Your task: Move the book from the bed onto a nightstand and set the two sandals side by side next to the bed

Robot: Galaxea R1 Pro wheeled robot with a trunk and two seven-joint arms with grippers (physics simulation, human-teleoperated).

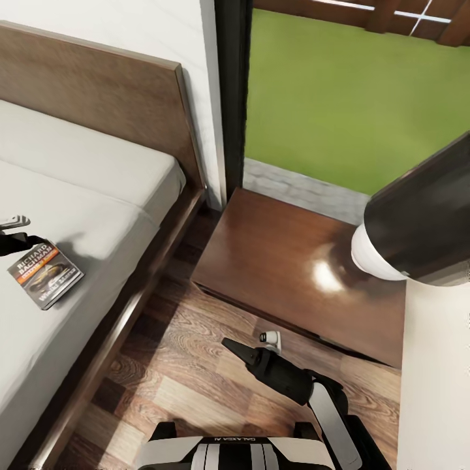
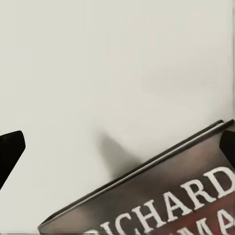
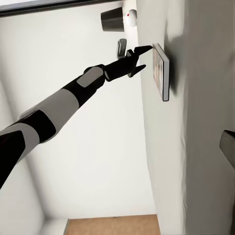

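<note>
On the left side of the head view, the left gripper (image 1: 14,234) reaches over the bed (image 1: 78,196), its fingers spread wide at the far edge of the book (image 1: 46,274) without closing on it. From the right wrist view the left arm (image 3: 58,105) is stretched out nearly straight, the open gripper (image 3: 138,58) meeting the book's (image 3: 161,71) edge. The paperback lies flat on the light-grey mattress (cover up), well left of the nightstand (image 1: 287,261). Its cover reads "RICHARD" (image 2: 166,208) in white capitals; the lower lines are too small to read. The right gripper (image 1: 235,349) hangs low over the wood-plank floor (image 1: 176,365), near the nightstand's front; whether its fingers are spread cannot be told. "GALAXEA" is printed on the robot's trunk (image 1: 228,442).
</note>
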